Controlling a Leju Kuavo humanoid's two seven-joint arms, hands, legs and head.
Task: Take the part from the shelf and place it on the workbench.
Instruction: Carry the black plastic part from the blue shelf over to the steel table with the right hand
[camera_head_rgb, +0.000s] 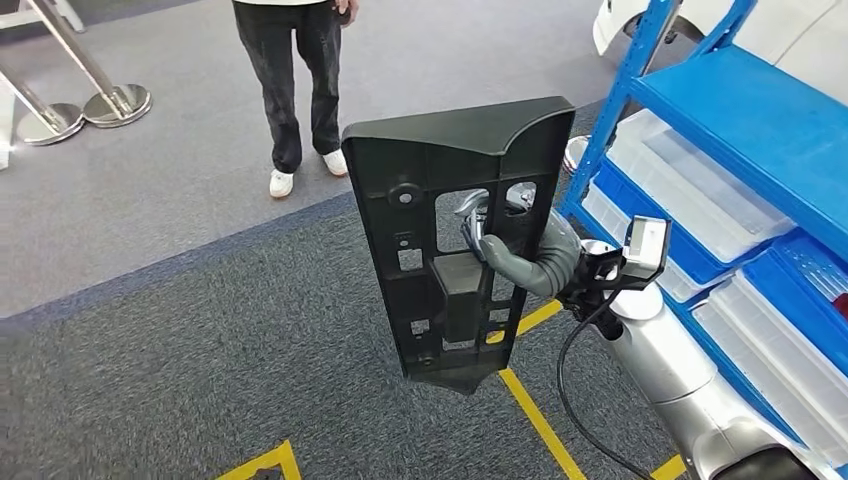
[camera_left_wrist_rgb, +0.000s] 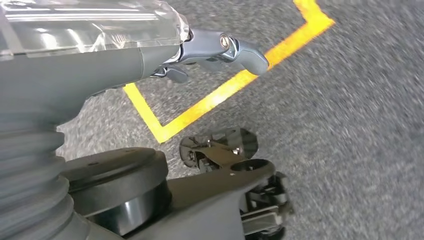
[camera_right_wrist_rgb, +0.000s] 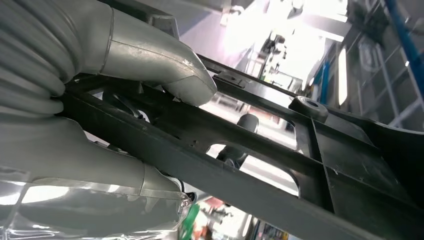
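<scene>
- The large black moulded-plastic panel with cut-out windows and ribs (camera_head_rgb: 455, 240) is off the shelf and held up in the air in front of the robot, roughly upright, its wide hooded end on top and its narrow end pointing down at the grey carpet (camera_head_rgb: 200, 350).
- The right hand (camera_head_rgb: 500, 240) grips the panel from behind: its fingers reach through a cut-out near the panel's middle and hook round an inner bar. In the right wrist view, the thick grey thumb (camera_right_wrist_rgb: 165, 65) presses on one face of a black rib (camera_right_wrist_rgb: 240, 150) while a dark fingertip shows through an opening on the other side. The hand is closed firmly on the part.
- The left hand (camera_left_wrist_rgb: 220, 50) hangs low over the carpet and a yellow floor line (camera_left_wrist_rgb: 225, 92), fingers loosely extended and apart, holding nothing.
- The blue metal shelf with clear plastic bins (camera_head_rgb: 720, 160) stands just beside the right arm. A person in dark trousers and white shoes (camera_head_rgb: 295, 90) stands well apart, beyond the carpet edge.
- Handling judgement: the panel looks stiff and fairly light for its size, but long, so held at one point it is likely to swing or twist. The ribs round the cut-outs give the surest hold; the smooth outer face looks slippery.
- No workbench is visible here, so the carry and the placing remain to be done.
</scene>
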